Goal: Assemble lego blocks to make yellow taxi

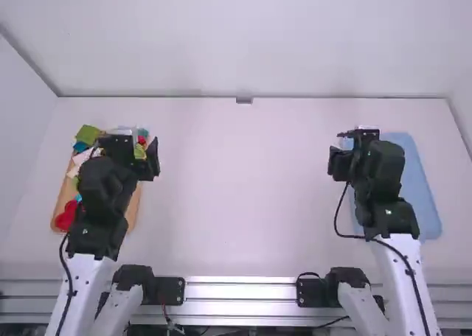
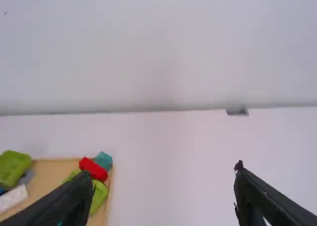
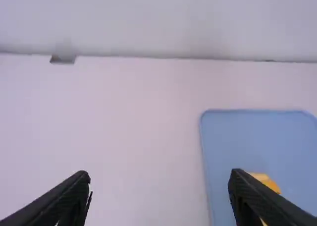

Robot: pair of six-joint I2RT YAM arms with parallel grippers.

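My left gripper [image 1: 133,141] hangs over the block tray on the left; in the left wrist view that gripper [image 2: 163,186] is open with nothing between its fingers. Red [image 2: 94,169], teal [image 2: 103,160] and green blocks [image 2: 13,168] lie in the tray, along with a white piece [image 2: 13,198]. My right gripper [image 1: 354,141] is above the blue tray's left edge, and in the right wrist view the gripper [image 3: 158,191] stands open and holds nothing. A yellow-orange thing [image 3: 268,182] lies on the blue tray, partly behind a finger.
The tan tray [image 1: 133,211] of mixed blocks stands at the table's left, partly under the left arm. At the right, the blue tray [image 1: 424,192] is partly covered by the right arm. White table [image 1: 243,189] lies between them, with walls behind and beside it.
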